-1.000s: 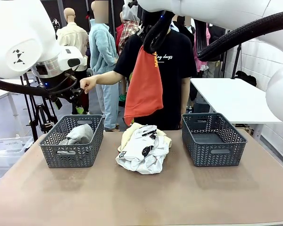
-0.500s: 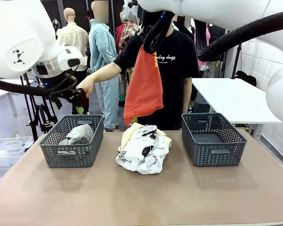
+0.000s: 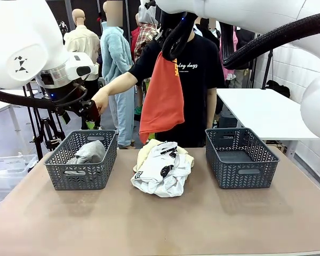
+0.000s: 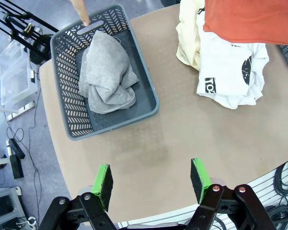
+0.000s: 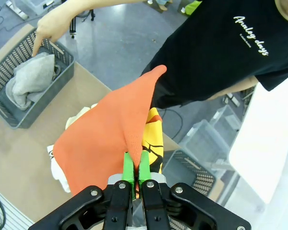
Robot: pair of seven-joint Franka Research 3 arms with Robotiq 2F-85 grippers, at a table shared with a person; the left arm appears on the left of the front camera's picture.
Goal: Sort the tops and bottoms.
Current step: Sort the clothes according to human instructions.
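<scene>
a: what's the cloth like?
b: all soft and limp. the orange-red garment (image 3: 162, 93) hangs in a long, smooth drape, with a yellow patch near the top. the grey garment (image 4: 108, 72) lies bunched in the left basket (image 4: 72, 120), a dark grey tub with herringbone slots. the white garment with black print (image 3: 162, 170) is crumpled on the brown table (image 3: 160, 229), between that tub and the right basket (image 3: 240, 170). it lies on the pale yellow garment (image 3: 144, 152).
a: and the fingers?
b: the right gripper (image 5: 137, 165) has its green pads pressed together, pinching a fold of the orange-red garment up in the air. the left gripper (image 4: 152, 178) is spread wide, holding nothing. a person's hand (image 5: 45, 28) points at the left basket.
</scene>
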